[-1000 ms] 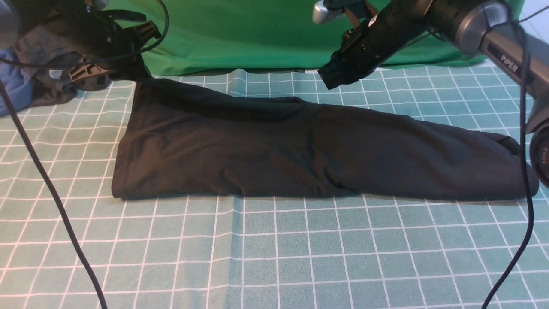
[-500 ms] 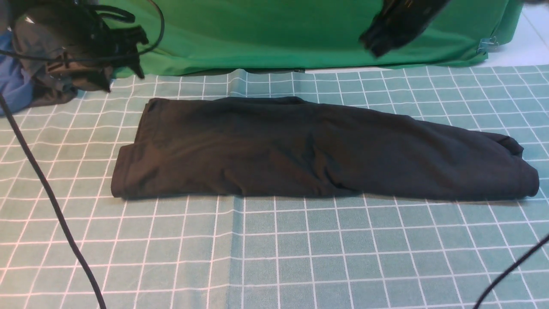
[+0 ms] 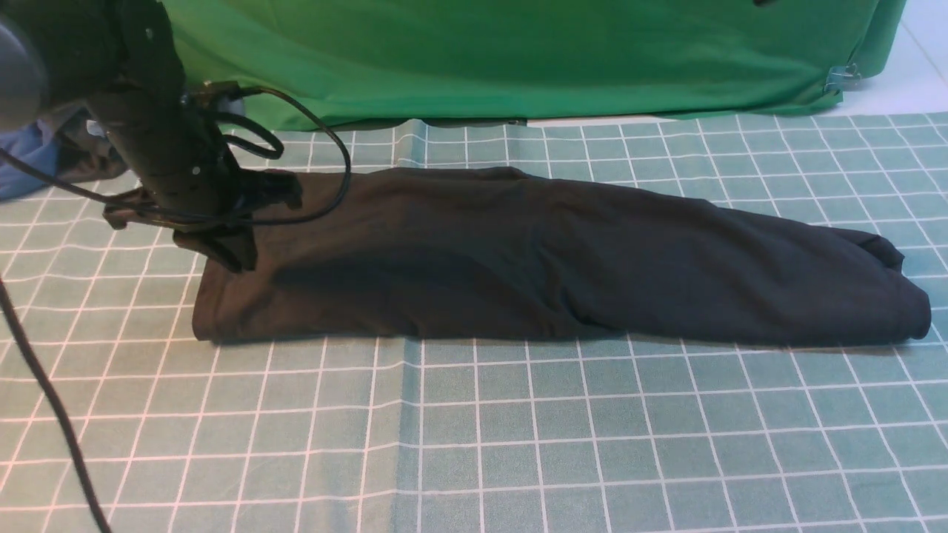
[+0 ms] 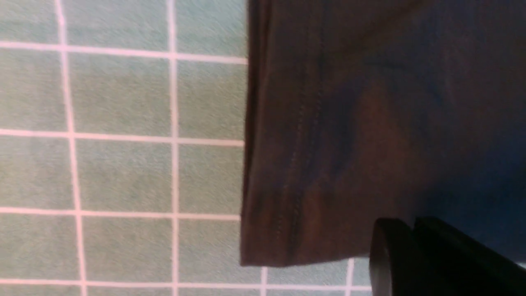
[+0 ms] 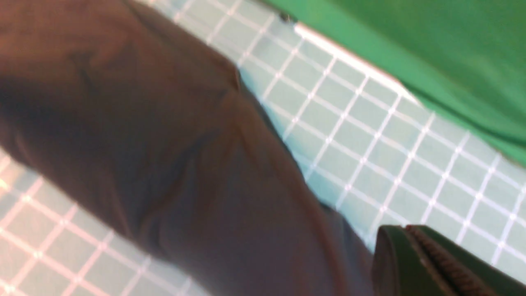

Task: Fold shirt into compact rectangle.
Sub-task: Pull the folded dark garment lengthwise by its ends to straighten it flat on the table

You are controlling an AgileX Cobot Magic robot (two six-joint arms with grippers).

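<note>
Down comes the left gripper onto the shirt, a long folded band across the tabletop's middle. Jaws shut above the left hem, probably soon to lift it over. Right gripper, closed and empty, moves aloft.

Matte black left arm, rounded grey joint, thin black cables looping alongside, right gripper dark with ribbed pads.
</note>
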